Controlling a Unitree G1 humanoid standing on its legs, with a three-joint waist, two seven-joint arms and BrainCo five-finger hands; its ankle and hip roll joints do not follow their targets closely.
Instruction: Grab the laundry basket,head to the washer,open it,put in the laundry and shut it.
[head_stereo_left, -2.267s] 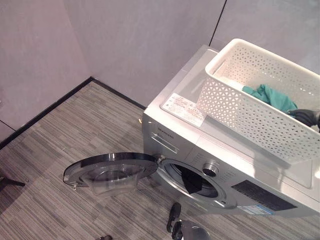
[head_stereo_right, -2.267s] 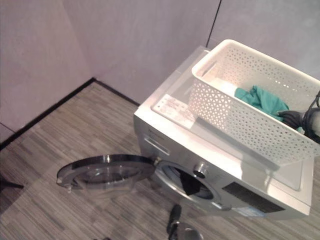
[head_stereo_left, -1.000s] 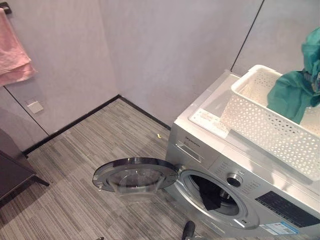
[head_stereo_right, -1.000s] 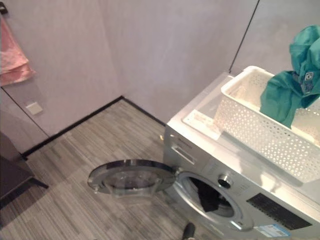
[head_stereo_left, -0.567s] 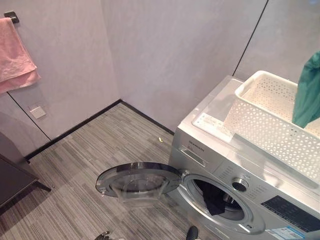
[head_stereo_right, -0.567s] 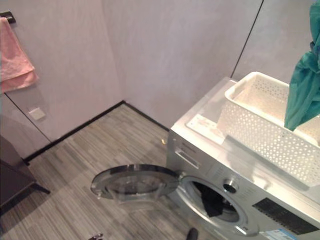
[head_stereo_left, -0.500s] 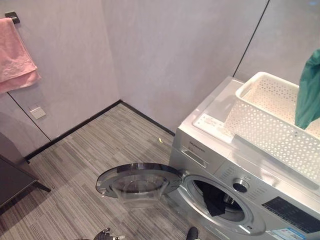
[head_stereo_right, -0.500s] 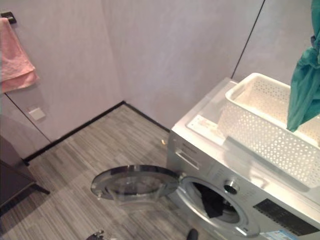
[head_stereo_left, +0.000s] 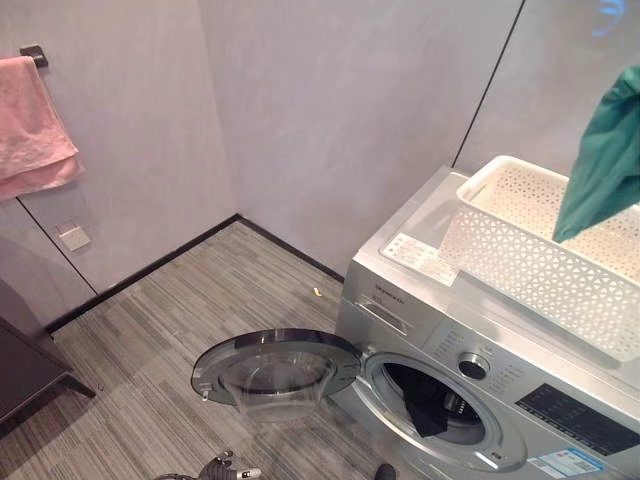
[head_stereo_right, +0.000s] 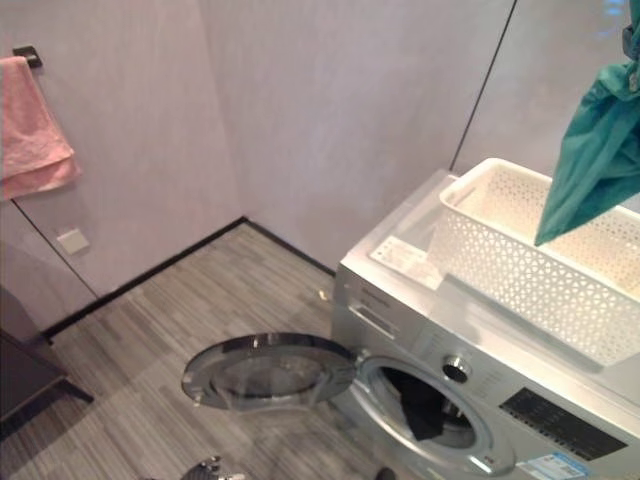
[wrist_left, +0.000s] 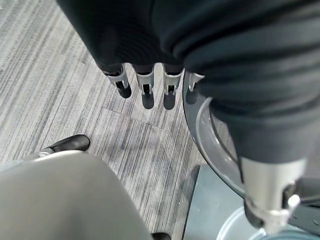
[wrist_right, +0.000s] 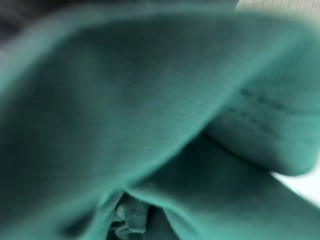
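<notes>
At the far left you have a pink towel (head_stereo_left: 33, 125) hanging from a dark hook (head_stereo_left: 32, 51) on the wall, with a small wall plate (head_stereo_left: 73, 237) below it. A dark piece of furniture (head_stereo_left: 25, 365) sits in the lower left corner on the striped grey floor (head_stereo_left: 165, 320).

Your left hand (wrist_left: 145, 85) hangs low over that floor, close to the door; its fingers (wrist_left: 169, 96) point down, straight and relaxed, holding nothing. In the left eye view its fingertips just peek in at the bottom edge.

Next comes the washer door (head_stereo_left: 276, 366), swung fully open and standing upright, hinged at the left side of the drum opening. The washer (head_stereo_left: 420, 310) stands with its drum opening (head_stereo_left: 430, 400) uncovered, and a dark garment (head_stereo_left: 425, 400) lies inside, draping over the lower lip. A knob (head_stereo_left: 472, 365) and a dark panel (head_stereo_left: 585, 410) sit on the front.

On the washer's top stands the white basket (head_stereo_left: 530, 270).

At the far right, a green cloth (head_stereo_right: 595, 150) hangs in the air above the basket, its lowest tip over the basket's inside. Your right wrist view has the same cloth pressed close against the lens, hiding the right hand, so you cannot tell how its fingers are set.
</notes>
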